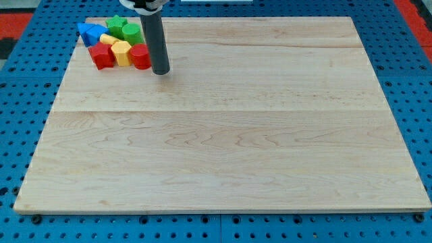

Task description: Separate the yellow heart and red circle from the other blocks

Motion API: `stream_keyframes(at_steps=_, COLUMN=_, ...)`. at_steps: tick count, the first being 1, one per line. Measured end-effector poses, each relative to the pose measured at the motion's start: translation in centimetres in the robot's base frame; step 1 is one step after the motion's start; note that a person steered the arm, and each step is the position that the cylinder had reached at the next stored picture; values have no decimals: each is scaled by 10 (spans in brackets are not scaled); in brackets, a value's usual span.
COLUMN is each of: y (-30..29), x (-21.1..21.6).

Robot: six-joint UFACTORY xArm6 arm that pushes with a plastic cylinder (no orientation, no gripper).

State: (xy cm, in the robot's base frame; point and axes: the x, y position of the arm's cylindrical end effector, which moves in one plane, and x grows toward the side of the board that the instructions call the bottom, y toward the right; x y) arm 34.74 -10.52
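my tip (160, 71): the lower end of the straight dark rod rests on the pale wooden board (223, 155), at the right edge of the block cluster in the far left corner. there are no fingers on this rig, so nothing opens, closes or grips; the rod only pushes.
red circle (140, 57): a red round block just left of my tip, touching it or nearly so; i cannot tell which.
yellow heart (122, 52): a yellow block behind and left of the yellow hexagon beside the red circle, its heart shape hard to confirm, wedged against a red block (102, 57) of unclear shape further left.
neighbours: a second yellow block (108, 39), a green block (131, 32) beside a green star-like block (117, 25), and blue blocks (90, 32) at the far left, all packed tight.
risk one: pushing left from here would likely drive the red circle deeper into the pile.
risk two: the blocks touch, so dragging one out may pull others along.
risk three: the cluster sits near the board's far edge; a stray shove could send blocks off it.
writing: none readable.
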Motion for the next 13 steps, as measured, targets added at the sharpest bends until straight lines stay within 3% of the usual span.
stream_keyframes(at_steps=1, y=0, x=0)
stream_keyframes(at_steps=2, y=43, x=1)
stream_keyframes(at_steps=3, y=33, x=78)
stream_keyframes(at_steps=4, y=-129, x=92)
stream_keyframes(at_steps=5, y=-195, x=77)
stream_keyframes(at_steps=8, y=-198, x=3)
stream_keyframes(at_steps=10, y=-199, x=-1)
stream_keyframes(at_steps=11, y=-186, x=-73)
stream_keyframes(at_steps=12, y=-188, x=-116)
stream_keyframes(at_steps=13, y=-152, x=-130)
